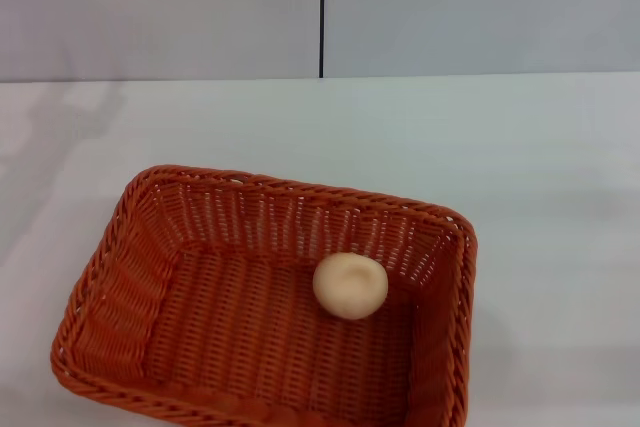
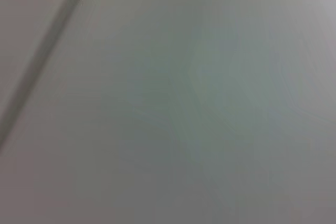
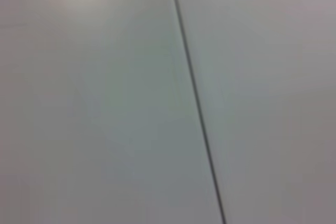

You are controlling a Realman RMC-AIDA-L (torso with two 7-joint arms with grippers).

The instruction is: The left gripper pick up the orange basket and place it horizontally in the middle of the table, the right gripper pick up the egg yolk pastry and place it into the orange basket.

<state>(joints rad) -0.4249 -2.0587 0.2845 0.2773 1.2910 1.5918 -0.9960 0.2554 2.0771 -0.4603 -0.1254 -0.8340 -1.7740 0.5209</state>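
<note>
The orange basket [image 1: 130, 277] lies on the white table [image 1: 520, 167], near its front edge and a little left of centre, its long side running roughly left to right. Inside it, on the woven floor toward the right end, rests the egg yolk pastry [image 1: 350, 285], a pale round ball. Neither gripper appears in the head view. Both wrist views show only a plain grey surface crossed by a dark seam, with no fingers in them.
A grey wall with a dark vertical seam [image 1: 322, 12] stands behind the table. Bare white tabletop stretches behind and to the right of the basket.
</note>
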